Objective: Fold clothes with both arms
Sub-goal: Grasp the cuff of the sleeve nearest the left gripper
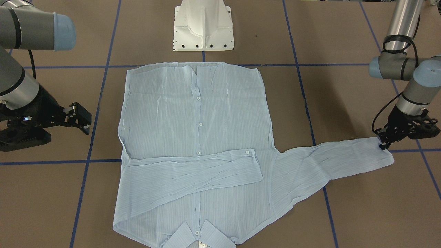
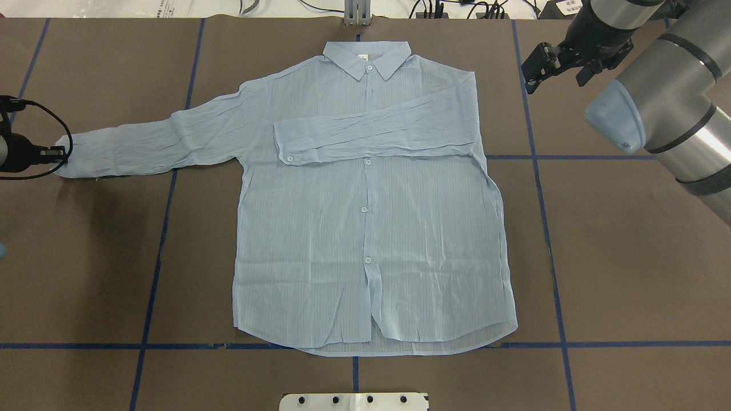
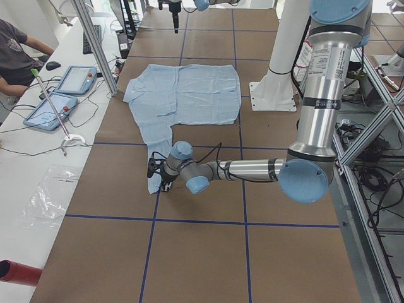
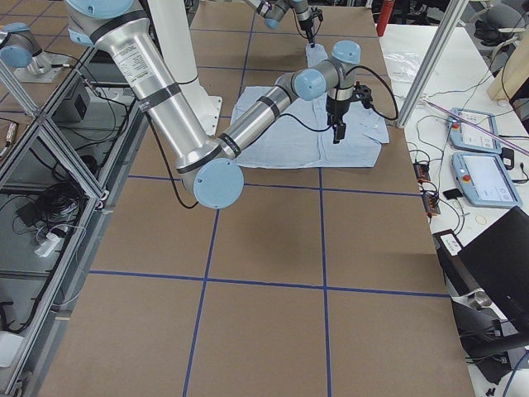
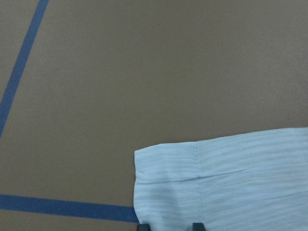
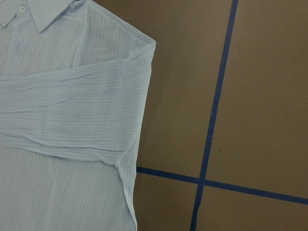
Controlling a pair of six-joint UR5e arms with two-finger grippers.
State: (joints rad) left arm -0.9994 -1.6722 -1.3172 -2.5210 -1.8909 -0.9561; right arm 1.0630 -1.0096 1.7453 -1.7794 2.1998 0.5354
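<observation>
The pale-blue striped shirt (image 2: 371, 228) lies flat and buttoned on the brown table, collar (image 2: 368, 57) away from the robot. One sleeve (image 2: 371, 134) is folded across the chest. The other sleeve (image 2: 154, 142) stretches straight out to my left. My left gripper (image 2: 59, 153) is low at that sleeve's cuff (image 5: 192, 183). Its two fingertips (image 5: 198, 225) show a narrow gap with the cuff's edge between them, and the cloth lies flat. My right gripper (image 2: 554, 80) hangs open and empty above the table, beside the shirt's shoulder (image 6: 139, 48).
The white pedestal base (image 1: 203, 26) stands just behind the shirt's hem. Blue tape lines (image 2: 548, 228) cross the brown table cover. A person sits at a side bench (image 3: 44, 101) with tablets; a red tube (image 3: 16, 271) lies there too.
</observation>
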